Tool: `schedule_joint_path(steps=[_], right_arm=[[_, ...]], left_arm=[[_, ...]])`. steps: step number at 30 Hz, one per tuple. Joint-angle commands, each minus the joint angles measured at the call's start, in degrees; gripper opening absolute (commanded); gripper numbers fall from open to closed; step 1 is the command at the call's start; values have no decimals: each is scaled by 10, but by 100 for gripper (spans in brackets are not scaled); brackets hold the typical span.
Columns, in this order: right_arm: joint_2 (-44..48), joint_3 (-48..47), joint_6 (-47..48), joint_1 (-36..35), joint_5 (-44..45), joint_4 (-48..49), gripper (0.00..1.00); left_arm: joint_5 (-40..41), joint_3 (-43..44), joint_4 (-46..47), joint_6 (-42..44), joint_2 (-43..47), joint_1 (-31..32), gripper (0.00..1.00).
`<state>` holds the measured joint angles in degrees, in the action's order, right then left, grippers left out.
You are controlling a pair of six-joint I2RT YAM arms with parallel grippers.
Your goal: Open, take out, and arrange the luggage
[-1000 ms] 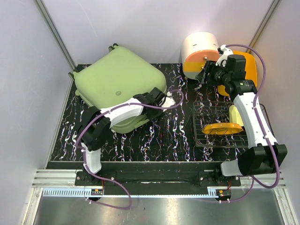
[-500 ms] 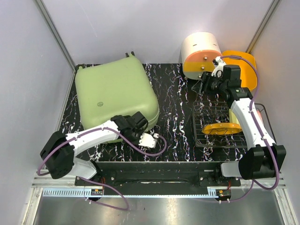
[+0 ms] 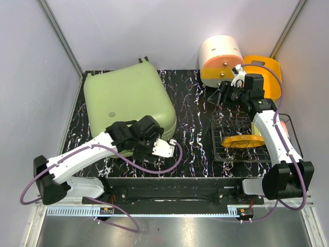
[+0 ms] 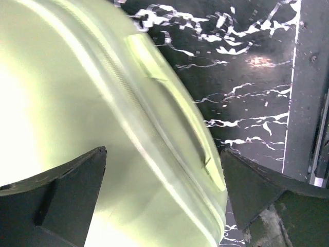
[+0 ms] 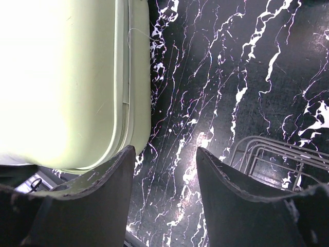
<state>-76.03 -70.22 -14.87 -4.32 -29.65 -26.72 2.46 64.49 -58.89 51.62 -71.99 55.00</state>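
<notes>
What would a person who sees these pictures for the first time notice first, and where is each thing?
The large pale green luggage draws the eye first: it lies closed and flat on the far left of the black marbled table. The left tool hangs open over its near right corner, by the zip seam. At the far right stands a cream-and-orange cylindrical box, with the right tool open just in front of it.

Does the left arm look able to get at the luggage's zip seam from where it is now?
Probably yes. The left gripper hangs at the near corner of the luggage with its jaws open, and the zip seam runs right between them with nothing in the way.
</notes>
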Motion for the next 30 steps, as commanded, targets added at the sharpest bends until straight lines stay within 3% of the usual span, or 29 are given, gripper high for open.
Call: schedule_joint_path(steps=[1,4,7,8,11,13,14,17,20,23,30], right_arm=[[9,2,-15,1,-22,31,60],[4,-1,-15,-2,-23,36,60],[-7,-8,0,-13,-19,40,60],[-11,-11,7,-17,-19,43,60],[-37,-32,31,-39,-9,47,60],[-62,-53,54,-65,-1,50,57],[-70,-60,63,-72,1,48,55],[-102,-87,99,-102,5,47,50],[-129,-105,132,-123,6,46,45],[-155,-117,146,-138,-4,54,41],[-209,-122,181,-162,-24,84,38]], left_arm=[[121,100,-6,-27,39,-10,99],[126,173,-12,-74,56,-40,99],[20,258,-29,-165,67,-184,99],[-9,270,-32,-184,68,-281,99],[-111,295,-41,-245,69,-442,99],[-195,314,-64,-282,49,-513,99],[-233,322,-78,-294,30,-587,99],[-375,353,-100,-347,-29,-725,99],[-465,368,-100,-417,-93,-819,99],[-500,373,-86,-459,-139,-860,99],[-559,289,45,-569,-198,-853,99]])
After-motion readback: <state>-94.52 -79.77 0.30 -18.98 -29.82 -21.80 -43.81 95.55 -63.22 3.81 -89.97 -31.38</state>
